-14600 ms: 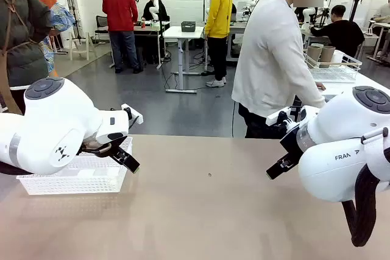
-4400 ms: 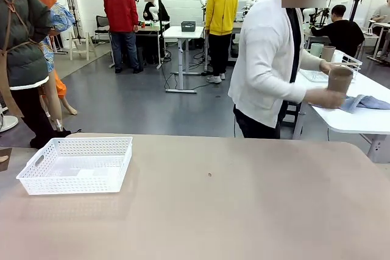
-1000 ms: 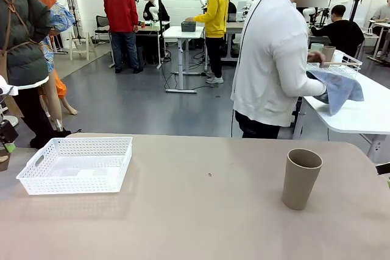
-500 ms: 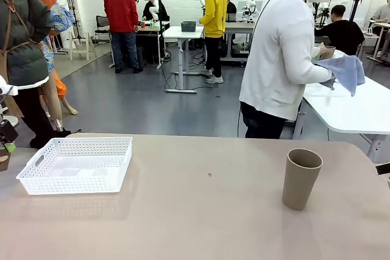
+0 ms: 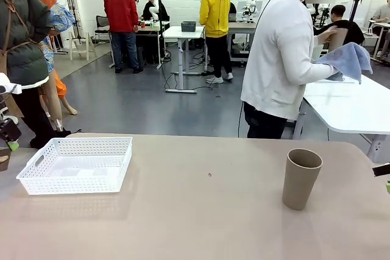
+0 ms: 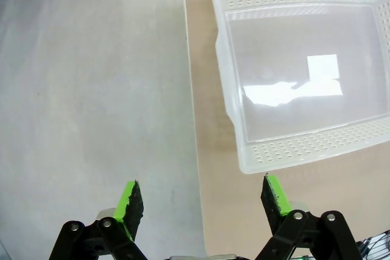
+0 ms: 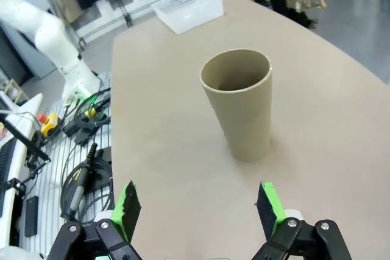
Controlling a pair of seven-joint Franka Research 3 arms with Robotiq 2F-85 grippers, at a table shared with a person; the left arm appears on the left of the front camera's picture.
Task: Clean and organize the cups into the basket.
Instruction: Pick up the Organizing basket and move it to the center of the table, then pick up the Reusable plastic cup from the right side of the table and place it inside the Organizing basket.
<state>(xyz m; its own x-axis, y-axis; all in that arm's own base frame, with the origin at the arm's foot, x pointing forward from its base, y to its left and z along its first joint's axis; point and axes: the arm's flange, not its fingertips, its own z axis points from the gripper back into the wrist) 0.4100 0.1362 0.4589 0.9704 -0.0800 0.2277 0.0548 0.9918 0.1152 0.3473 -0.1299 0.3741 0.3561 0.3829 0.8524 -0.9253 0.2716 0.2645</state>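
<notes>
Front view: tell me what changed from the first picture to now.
Both arms drew back to the table's sides; the left gripper and right gripper hang open, empty. A tan cup now stands upright right of centre. The person has picked up a blue cloth. The white basket stayed put.

A wide, smooth beige-brown table (image 5: pixel 201 223) with a rounded far-right corner; a shallow white plastic basket (image 5: pixel 79 184) with perforated lattice sides sits at its far left; a tall, tapered tan-brown matte cup (image 5: pixel 300 178) stands upright at the right, well apart from it; a small dark speck (image 5: pixel 209 175) lies between them.
</notes>
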